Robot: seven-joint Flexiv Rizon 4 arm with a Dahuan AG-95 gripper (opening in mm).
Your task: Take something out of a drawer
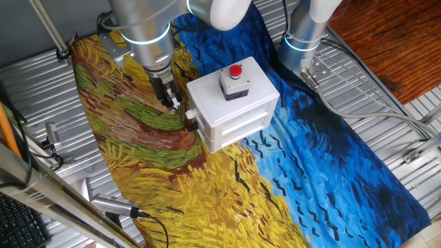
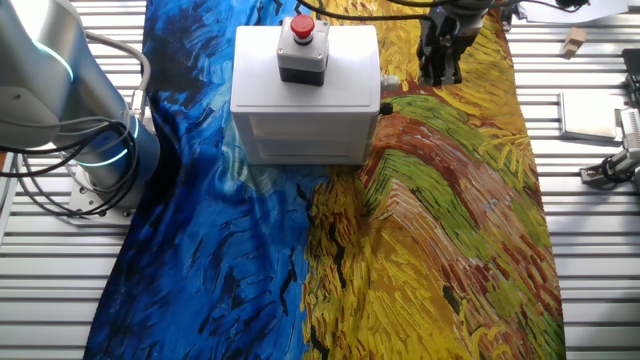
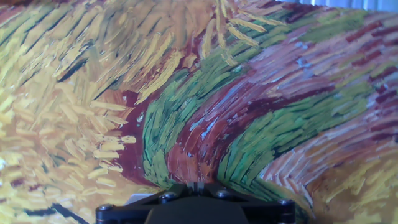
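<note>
Pincer: my pincer [image 1: 170,98] hangs left of centre in one fixed view, tips down well above the painted cloth [image 1: 138,158], just beside the white box [image 1: 234,103]. Its tips are together; the hand view shows only cloth and the dark base of my hand.
Drawer: the drawer [image 1: 242,126] looks pushed in, flush with the box front.
Knob: a small dark nub [image 1: 190,125] sits at the box's left corner, close under my tips; whether it is the handle, I cannot tell.
Block: the tan block is visible on the bench beyond the cloth, outside the box.
Button: the red button [image 1: 236,71] tops the box; keep off it.
Doing it well: I should line up squarely on the handle, close gently, and pull straight along the slide so the box does not skid on the desk.
</note>
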